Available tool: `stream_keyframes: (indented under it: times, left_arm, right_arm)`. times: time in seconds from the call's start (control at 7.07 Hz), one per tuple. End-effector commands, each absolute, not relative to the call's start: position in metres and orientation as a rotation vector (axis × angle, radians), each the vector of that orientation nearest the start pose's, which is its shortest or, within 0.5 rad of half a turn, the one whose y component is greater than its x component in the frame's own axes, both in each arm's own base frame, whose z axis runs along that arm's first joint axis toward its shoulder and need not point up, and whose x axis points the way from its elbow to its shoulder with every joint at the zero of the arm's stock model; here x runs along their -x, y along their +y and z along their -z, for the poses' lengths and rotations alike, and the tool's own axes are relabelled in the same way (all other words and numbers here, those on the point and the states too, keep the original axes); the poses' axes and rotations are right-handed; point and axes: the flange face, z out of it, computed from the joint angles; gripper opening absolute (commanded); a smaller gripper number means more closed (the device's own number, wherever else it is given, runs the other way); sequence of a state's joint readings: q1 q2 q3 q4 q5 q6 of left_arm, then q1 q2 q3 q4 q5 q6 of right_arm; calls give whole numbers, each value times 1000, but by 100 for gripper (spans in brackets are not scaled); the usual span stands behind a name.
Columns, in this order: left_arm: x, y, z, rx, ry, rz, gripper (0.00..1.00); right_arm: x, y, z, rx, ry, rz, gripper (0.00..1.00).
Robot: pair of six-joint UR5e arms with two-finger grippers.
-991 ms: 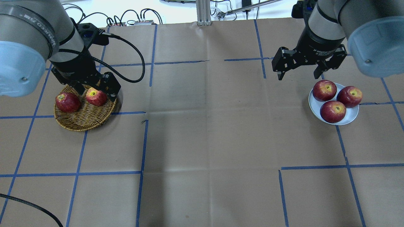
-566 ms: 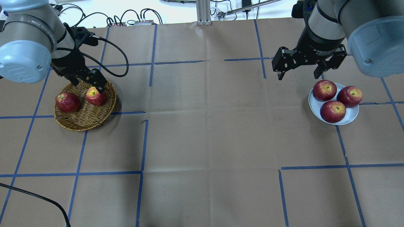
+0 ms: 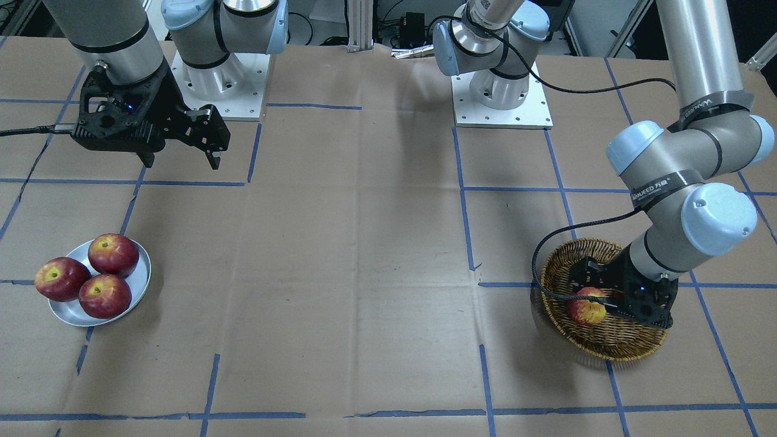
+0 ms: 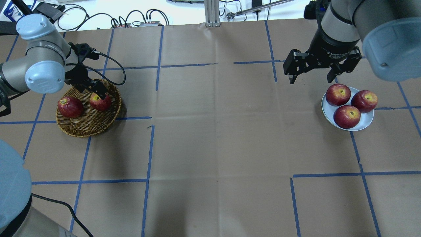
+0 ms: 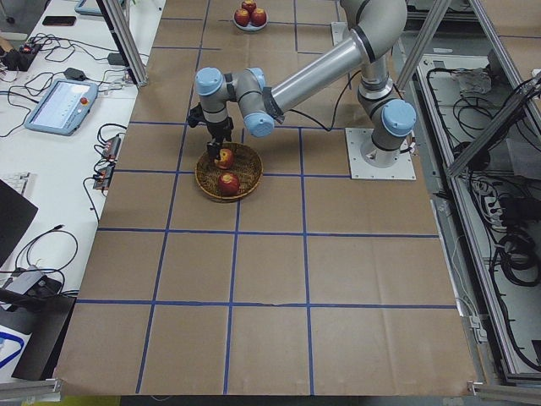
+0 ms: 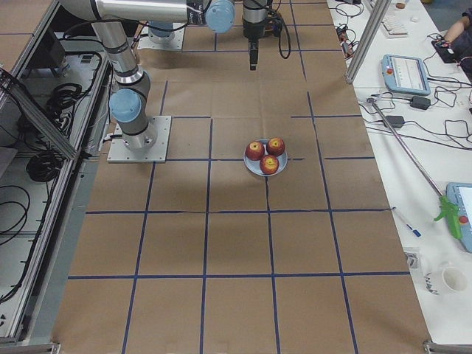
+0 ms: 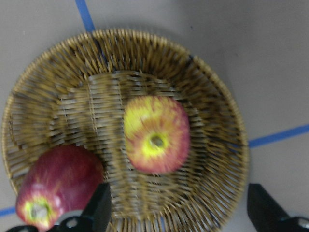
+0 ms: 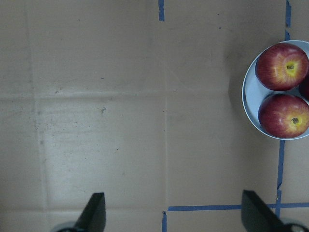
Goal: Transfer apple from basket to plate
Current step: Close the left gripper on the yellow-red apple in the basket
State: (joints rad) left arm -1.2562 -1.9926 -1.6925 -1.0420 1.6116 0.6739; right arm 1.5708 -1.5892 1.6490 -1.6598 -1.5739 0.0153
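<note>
Your left gripper [image 4: 92,92], jaws spread wide and empty, hangs just over the apple [image 7: 156,134] (stem up, beside a darker one [image 7: 58,183]) in the basket [image 7: 227,121], so go straight down.

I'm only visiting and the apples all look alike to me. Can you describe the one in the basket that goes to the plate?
Find the basket on the left side of the overhead view. Two apples lie in it, and the apple you want is the right-hand one. It has big yellow-green patches around its stem, while the other apple is dark red.
</note>
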Motion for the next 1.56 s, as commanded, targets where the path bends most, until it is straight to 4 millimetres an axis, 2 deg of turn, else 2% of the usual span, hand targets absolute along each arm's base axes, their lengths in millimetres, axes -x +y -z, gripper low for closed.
stream_keyframes:
  times: [0.0,0.28,0.71,0.85,0.99,1.13,1.27,1.42]
  left_arm:
    - [-71,-619,-236,-549,3076,-52,99]
    - [-69,-619,-232,-557,3081,-74,99]
    - [-71,-632,-192,-547,3078,-37,99]
    - [-65,-632,-196,-518,3082,-35,84]
    - [-62,-631,-195,-515,3077,-49,55]
    - [-59,-630,-200,-521,3071,-52,41]
    - [-58,-628,-205,-520,3075,-74,30]
    - [-57,-627,-230,-522,3071,-69,30]
  right_arm:
    - [-133,-486,-467,-24,3144,46,100]
    - [-133,-486,-467,-22,3146,46,100]
    - [-133,-486,-467,-24,3146,43,100]
    - [-133,-486,-467,-22,3146,43,100]
    - [-133,-486,-467,-24,3144,46,100]
    - [-133,-486,-467,-24,3144,46,100]
    - [-133,-486,-467,-24,3144,43,100]
    - [-133,-486,-468,-24,3144,48,100]
